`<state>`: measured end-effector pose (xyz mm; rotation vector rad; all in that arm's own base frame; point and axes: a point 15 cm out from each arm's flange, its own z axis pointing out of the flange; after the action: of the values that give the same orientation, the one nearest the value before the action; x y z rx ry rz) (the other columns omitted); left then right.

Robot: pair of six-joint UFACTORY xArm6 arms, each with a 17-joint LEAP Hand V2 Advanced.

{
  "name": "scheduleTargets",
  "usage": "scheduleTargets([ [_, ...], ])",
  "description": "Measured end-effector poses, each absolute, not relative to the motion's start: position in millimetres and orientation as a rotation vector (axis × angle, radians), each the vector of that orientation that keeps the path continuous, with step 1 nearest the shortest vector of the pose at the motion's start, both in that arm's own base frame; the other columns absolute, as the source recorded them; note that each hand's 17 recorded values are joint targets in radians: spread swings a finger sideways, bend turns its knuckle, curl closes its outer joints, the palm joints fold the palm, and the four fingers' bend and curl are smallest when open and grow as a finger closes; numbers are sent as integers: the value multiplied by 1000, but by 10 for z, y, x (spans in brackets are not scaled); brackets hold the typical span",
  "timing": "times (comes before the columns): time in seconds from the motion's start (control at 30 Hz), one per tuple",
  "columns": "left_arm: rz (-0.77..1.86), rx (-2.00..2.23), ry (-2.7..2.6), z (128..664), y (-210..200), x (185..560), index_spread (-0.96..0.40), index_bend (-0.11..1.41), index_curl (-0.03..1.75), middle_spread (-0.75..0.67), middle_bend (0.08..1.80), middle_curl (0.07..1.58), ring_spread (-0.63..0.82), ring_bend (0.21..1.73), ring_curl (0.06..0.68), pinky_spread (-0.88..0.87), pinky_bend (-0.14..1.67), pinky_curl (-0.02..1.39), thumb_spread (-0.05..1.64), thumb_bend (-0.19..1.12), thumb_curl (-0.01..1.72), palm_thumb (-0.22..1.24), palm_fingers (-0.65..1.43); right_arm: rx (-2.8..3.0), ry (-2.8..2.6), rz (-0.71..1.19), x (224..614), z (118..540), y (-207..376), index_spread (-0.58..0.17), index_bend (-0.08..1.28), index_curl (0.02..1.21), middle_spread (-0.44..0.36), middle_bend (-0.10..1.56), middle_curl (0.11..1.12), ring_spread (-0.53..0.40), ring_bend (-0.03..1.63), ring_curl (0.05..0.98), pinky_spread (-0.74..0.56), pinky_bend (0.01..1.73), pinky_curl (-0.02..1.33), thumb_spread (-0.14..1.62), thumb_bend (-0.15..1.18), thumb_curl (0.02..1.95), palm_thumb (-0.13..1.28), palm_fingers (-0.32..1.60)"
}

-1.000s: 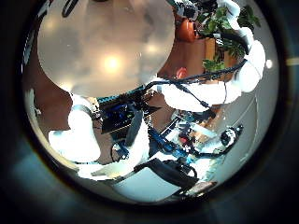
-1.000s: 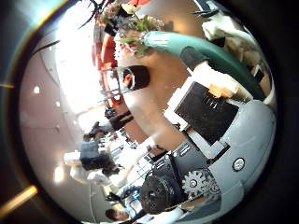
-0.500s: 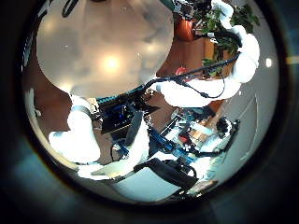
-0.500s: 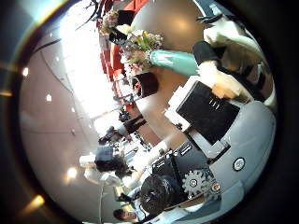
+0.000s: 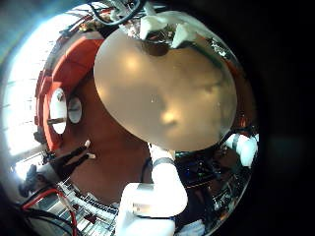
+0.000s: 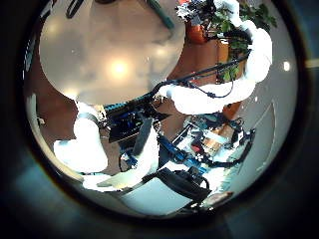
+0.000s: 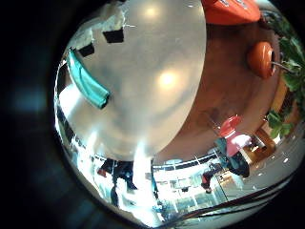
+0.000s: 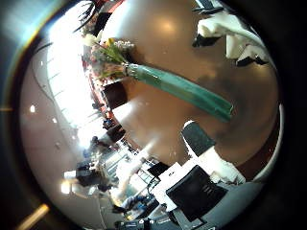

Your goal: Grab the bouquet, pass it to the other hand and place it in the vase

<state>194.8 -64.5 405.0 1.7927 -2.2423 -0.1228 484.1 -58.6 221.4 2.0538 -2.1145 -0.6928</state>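
The right hand has drawn back from the bouquet, now lying free on the counter toward its twelve o'clock, fingers relaxed and empty, pickup not yet made.

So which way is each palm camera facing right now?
Left little finger side: on the left hand, faces the round table; one part of that hand shows.
Left thumb side: same palm, faces the table edge and the room; that hand's parts fill the edge.
Right little finger side: on the right hand, faces the table and the bouquet; that hand's fingers show.
Right thumb side: same palm, faces the bouquet lying on the table; that hand's body shows.
Shared: both right views show the bouquet.
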Motion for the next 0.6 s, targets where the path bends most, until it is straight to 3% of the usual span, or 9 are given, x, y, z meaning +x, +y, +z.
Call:
scheduleTargets([
  [0.23,-130,1789,-2235,4011,-645,1945,35,183,370,468,179,270,597,439,205,560,200,316,1055,-24,315,306,71,2004,-2023,-640,4831,2015,-279,-215,463,537,-56,881,545,-130,1211,496,31,856,453,1041,-30,566,627,103],
  [0.6,-134,1791,-2228,3990,-633,1930,37,183,370,467,179,269,597,438,207,560,200,316,1053,-25,313,312,71,1931,-1954,-652,4775,1649,-37,-206,436,522,-84,838,547,-142,1139,478,-21,799,394,1025,-20,511,663,195],
])
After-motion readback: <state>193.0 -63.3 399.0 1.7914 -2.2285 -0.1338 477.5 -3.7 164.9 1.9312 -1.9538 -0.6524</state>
